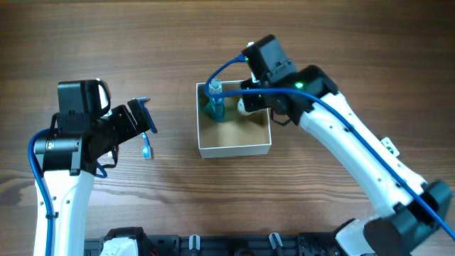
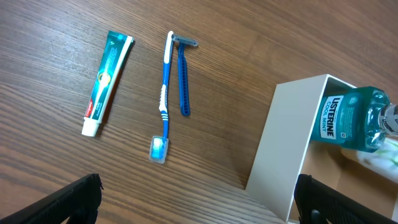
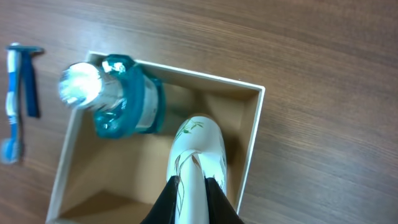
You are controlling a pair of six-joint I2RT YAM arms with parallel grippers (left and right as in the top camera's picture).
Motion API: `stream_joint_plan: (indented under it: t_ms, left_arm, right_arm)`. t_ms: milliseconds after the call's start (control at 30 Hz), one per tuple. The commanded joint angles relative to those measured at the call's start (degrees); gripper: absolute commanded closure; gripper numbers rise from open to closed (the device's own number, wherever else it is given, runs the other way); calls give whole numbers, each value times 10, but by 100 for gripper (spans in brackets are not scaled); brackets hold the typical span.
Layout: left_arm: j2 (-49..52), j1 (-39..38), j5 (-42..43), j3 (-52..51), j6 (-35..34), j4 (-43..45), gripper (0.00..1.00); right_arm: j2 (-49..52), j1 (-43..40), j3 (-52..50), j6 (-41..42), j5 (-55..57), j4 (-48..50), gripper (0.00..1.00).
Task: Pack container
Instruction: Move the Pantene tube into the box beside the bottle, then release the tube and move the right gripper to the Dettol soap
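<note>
Soft, even light is filling all three views, keeping the wooden table [image 1: 213,206] bright and laying only a faint shadow beside the container [image 2: 280,143]. In the right wrist view the bottle cap [image 3: 79,87] is glaring white and blurring.

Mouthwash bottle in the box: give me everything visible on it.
The mouthwash bottle is clear plastic filled with teal liquid, with a pale, clear-looking cap and a label reading Listerine Cool Mint. It stands upright inside the container, in the far corner on the robot's left, close to both walls there. The white leaf-print bottle held by the right gripper sits just beside it; whether the two touch is unclear.
</note>
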Motion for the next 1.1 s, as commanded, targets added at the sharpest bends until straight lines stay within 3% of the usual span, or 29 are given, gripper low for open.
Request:
stream_joint_plan:
  t_ms: [0, 233, 367, 467, 500, 1067]
  left_arm:
    - [1, 4, 5, 10, -4, 2, 0]
    - [1, 4, 5, 10, -4, 2, 0]
    - [1, 4, 5, 10, -4, 2, 0]
    - [1, 4, 5, 10, -4, 2, 0]
    - [1, 4, 5, 10, -4, 2, 0]
    - [1, 4, 5, 10, -4, 1, 0]
  right_arm:
    - [23, 1, 17, 16, 27, 25, 96]
    - [58, -2, 17, 17, 27, 43, 96]
    - [62, -2, 17, 15, 27, 53, 73]
    - [62, -2, 17, 11, 27, 59, 66]
    - [62, -2, 17, 11, 27, 60, 58]
    - [57, -2, 17, 11, 27, 60, 53]
